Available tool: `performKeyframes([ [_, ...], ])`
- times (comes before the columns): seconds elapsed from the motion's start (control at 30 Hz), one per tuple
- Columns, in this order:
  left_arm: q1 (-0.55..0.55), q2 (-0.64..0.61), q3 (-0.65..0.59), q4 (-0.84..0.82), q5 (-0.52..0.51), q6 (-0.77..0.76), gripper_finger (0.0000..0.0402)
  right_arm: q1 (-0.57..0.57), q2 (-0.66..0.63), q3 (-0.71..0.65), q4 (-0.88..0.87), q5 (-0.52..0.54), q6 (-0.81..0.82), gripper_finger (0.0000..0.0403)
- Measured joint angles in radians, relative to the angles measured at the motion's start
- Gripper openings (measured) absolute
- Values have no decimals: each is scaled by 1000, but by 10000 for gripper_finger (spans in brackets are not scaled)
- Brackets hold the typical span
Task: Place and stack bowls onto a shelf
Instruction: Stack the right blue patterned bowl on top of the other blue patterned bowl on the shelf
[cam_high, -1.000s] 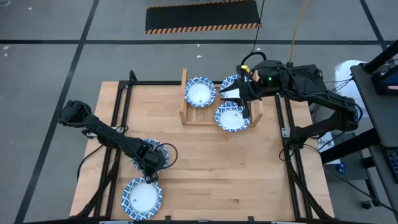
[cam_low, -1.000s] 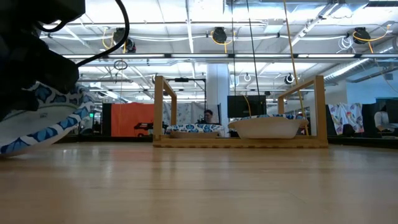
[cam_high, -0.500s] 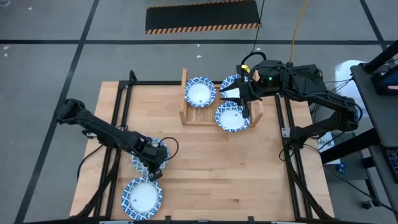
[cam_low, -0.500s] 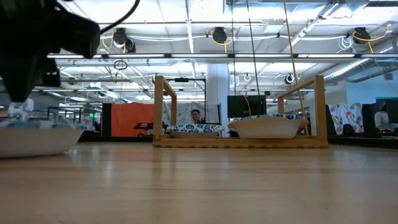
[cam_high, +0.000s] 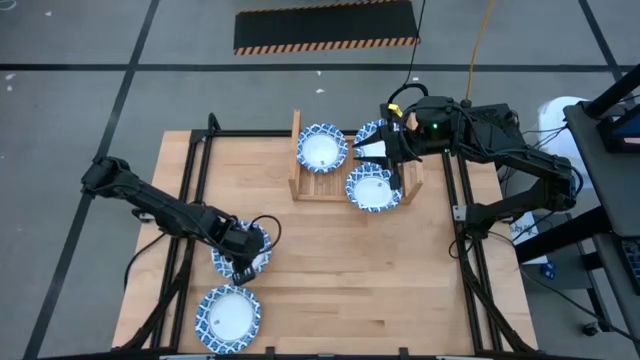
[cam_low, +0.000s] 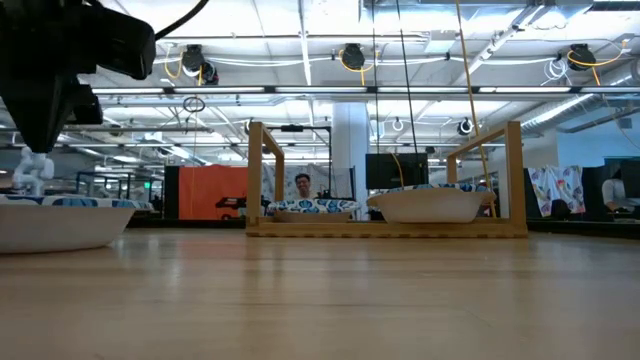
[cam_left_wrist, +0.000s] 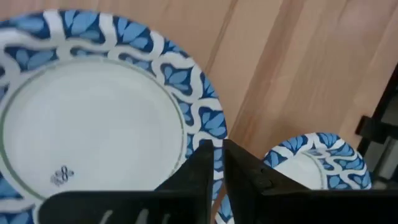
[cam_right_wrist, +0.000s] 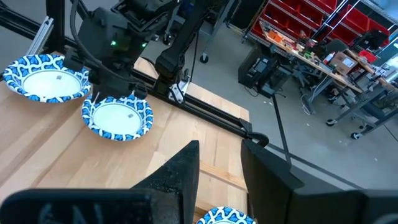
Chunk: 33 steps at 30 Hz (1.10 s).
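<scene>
Wooden tabletop (cam_high: 330, 270) under me, and a lit workshop hall beyond it, where a person (cam_low: 302, 185) shows behind the shelf (cam_low: 385, 228).

My left gripper (cam_left_wrist: 217, 158) has its fingers (cam_left_wrist: 199, 171) drawn close, only a thin slit between them. They are in the air above the bowl (cam_left_wrist: 93, 124) that sits flat on the table at my near left. My right gripper (cam_right_wrist: 221, 162) hovers over the right end of the shelf with its fingers apart and nothing between them.

What worries me, I judge:
- If the rim gets only lightly nipped, the bowl could tip or slide out once lifted, because all its weight hangs from one edge
- The second bowl (cam_left_wrist: 314, 168) lies just beside, nearer the table edge, so a swing that way could knock it
- The shelf is well apart from me, and three bowls crowd it: one (cam_high: 322, 150) on the slats, one (cam_high: 366, 131) under my right gripper, one (cam_high: 374, 188) at the front edge, so a carried bowl may clash there

The table is pale wood planks on a black frame, and the floor around it is grey with dark tape lines
</scene>
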Motion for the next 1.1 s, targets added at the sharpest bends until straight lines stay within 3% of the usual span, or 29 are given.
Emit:
performKeyframes([
  [0.17,0,2,0,-57,-90,72,78,0,0,0,2,0,1,114],
  [0.3,21,2,0,-230,-185,105,104,0,0,0,7,0,0,114],
  [0.47,88,-10,0,-484,-198,150,117,0,0,0,16,0,-3,114],
  [0.57,141,-25,0,-564,-154,150,117,0,0,0,15,0,-19,114],
  [0.7,225,-76,0,-568,-79,127,118,0,0,0,15,0,-22,114],
  [1.1,425,-355,-27,-486,-56,-15,118,0,0,0,15,-3,-23,114],
])
